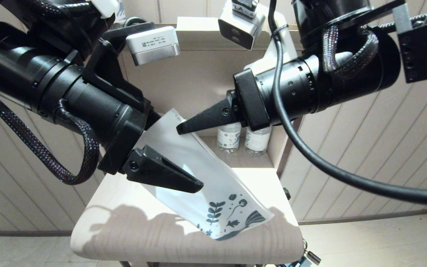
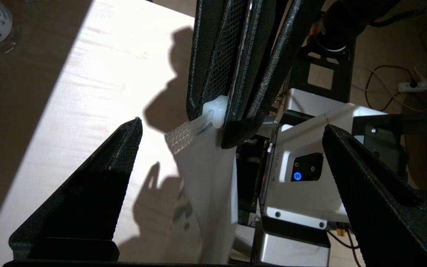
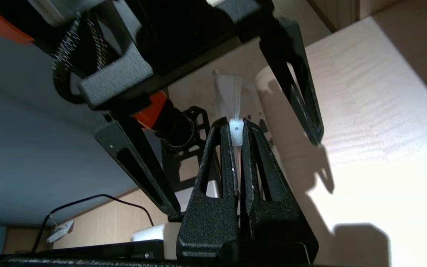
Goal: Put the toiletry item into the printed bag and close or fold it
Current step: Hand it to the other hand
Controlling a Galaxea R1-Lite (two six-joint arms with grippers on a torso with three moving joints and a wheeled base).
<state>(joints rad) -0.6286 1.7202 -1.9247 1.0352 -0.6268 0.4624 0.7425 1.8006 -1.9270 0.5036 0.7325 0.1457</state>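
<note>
The right claw (image 3: pixel 237 133) is pinching the small white slider at the top strip of the bag (image 1: pixel 198 174), holding it lifted above the desk (image 1: pixel 132 230) with the printed end hanging lowest. The left claw (image 2: pixel 232 137) is standing wide, its fingers either side of the pouch just below the right claw, touching nothing. This looks like the closing step; next, I judge, the left claw needs to clamp the bag so the slider can be drawn along. The stick is showing nowhere; whether it is lying inside the pouch, I cannot tell.
</note>
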